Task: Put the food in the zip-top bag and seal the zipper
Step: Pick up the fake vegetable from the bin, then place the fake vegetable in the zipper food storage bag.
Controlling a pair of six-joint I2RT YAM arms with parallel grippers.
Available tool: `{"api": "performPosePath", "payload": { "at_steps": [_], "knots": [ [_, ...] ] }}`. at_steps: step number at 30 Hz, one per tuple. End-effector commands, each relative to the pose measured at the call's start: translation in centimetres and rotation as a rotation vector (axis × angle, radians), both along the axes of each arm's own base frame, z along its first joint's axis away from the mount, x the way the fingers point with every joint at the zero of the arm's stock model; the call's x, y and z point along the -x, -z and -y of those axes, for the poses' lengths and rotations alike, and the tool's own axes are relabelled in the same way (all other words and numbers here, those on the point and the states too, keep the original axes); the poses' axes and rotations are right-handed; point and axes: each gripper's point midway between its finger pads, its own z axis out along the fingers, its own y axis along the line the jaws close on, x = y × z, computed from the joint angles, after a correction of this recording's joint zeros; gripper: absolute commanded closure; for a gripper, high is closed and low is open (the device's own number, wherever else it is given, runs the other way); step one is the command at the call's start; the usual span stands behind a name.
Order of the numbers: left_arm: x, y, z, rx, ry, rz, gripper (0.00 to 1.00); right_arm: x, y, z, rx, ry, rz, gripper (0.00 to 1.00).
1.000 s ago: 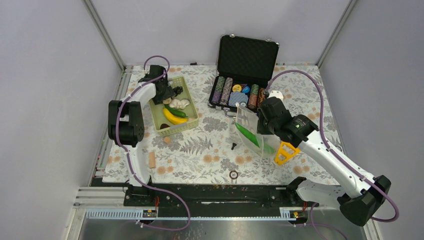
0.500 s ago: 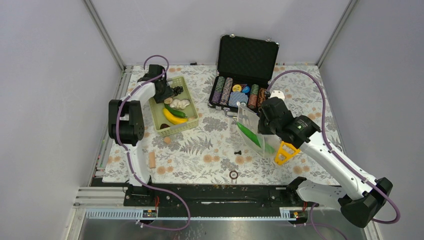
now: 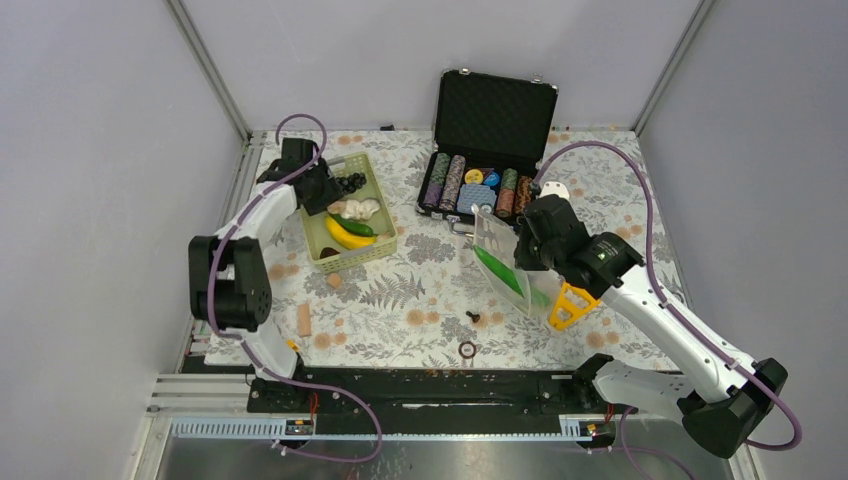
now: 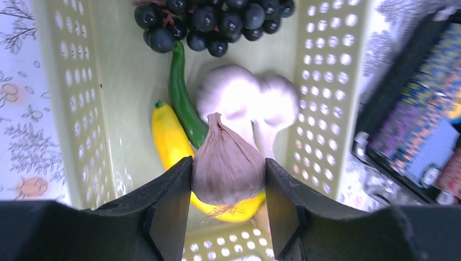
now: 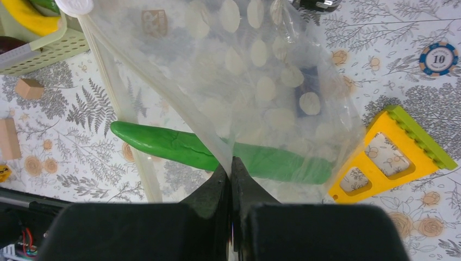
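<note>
— While the left jaws are hovering over the lime-green basket (image 3: 357, 258), what are they holding?
— They are standing about half apart and clamping a tan garlic bulb (image 4: 227, 163) between both fingers (image 4: 171, 209). The bulb is hanging between the basket's two perforated walls, touching neither. Whether it is clearing the banana (image 4: 166, 138) beneath, I cannot tell.
— What else is lying in there?
— Dark grapes (image 4: 212, 22) are filling the far end. A green pepper (image 4: 182, 106) and two white bulbs (image 4: 250, 98) are lying mid-basket. The poker-chip case (image 3: 490, 125) is sitting just beyond the right-hand wall.
— And the right side?
— The right jaws are pinching fully together on the film of the zip-top bag (image 3: 497, 250), keeping that edge raised over the bench (image 3: 400, 290). A green cucumber (image 5: 217, 152) is lying inside. The zipper (image 5: 122, 114) is running along the mouth edge, which is gaping unsealed on the basket side.
— Room for moving?
— Open bench is lying between basket and bag, carrying a small wooden block (image 3: 334, 281), a black bit (image 3: 473, 317) and a ring (image 3: 467, 349). The yellow triangular tool (image 5: 391, 157) is lying just beside the bag's lower corner, and one chip (image 5: 440, 58) is lying apart beyond it.
</note>
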Motion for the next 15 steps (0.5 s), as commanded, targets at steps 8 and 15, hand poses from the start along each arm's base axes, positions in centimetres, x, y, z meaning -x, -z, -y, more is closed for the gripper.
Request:
{"api": "performPosePath", "payload": {
  "at_steps": [8, 15],
  "knots": [
    [5.1, -13.0, 7.5, 0.256, 0.293, 0.378, 0.93, 0.7, -1.5, -2.0, -0.121, -0.063, -0.012, 1.00],
    [15.8, -22.6, 21.2, 0.409, 0.871, 0.668, 0.92, 1.0, -2.6, -3.3, -0.209, -0.060, -0.034, 1.00]
  ]
}}
